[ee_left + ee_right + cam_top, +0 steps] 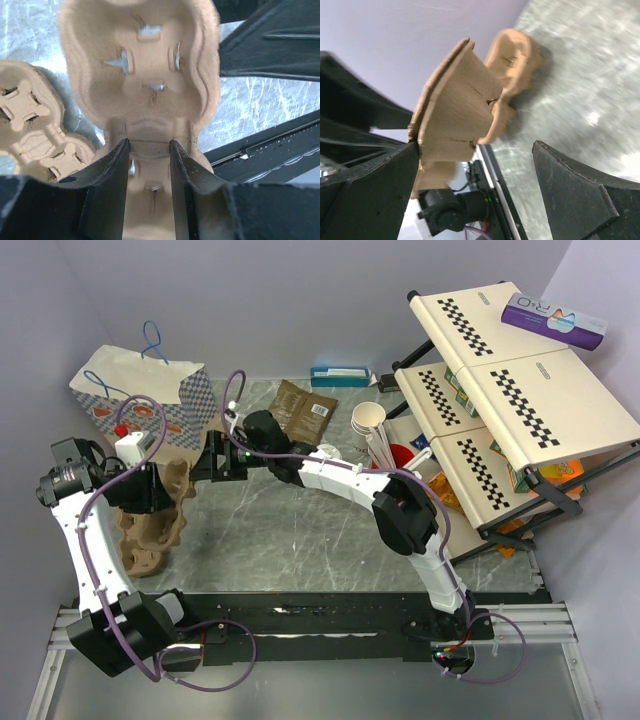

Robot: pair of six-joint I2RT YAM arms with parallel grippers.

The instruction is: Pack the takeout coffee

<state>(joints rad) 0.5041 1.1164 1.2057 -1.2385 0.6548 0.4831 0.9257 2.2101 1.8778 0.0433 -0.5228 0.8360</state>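
The takeout coffee shows in no view. My left gripper (pixel 163 488) is shut on the middle ridge of a brown pulp cup carrier (pixel 181 483) and holds it tilted above the table's left side. Seen from the left wrist, both fingers (pixel 122 165) clamp that carrier (pixel 145 75). My right gripper (pixel 207 468) reaches in from the right and stands wide open at the carrier's edge. In the right wrist view its left finger (pixel 395 185) touches the carrier (pixel 455 110), and the other finger is well apart.
A second pulp carrier (pixel 148 545) lies on the table below the held one. A patterned paper bag (pixel 140 390) stands at the back left. A stack of lidless cups (pixel 367 420), a red cup of sticks (pixel 400 455) and a checkered rack (pixel 520 400) are on the right.
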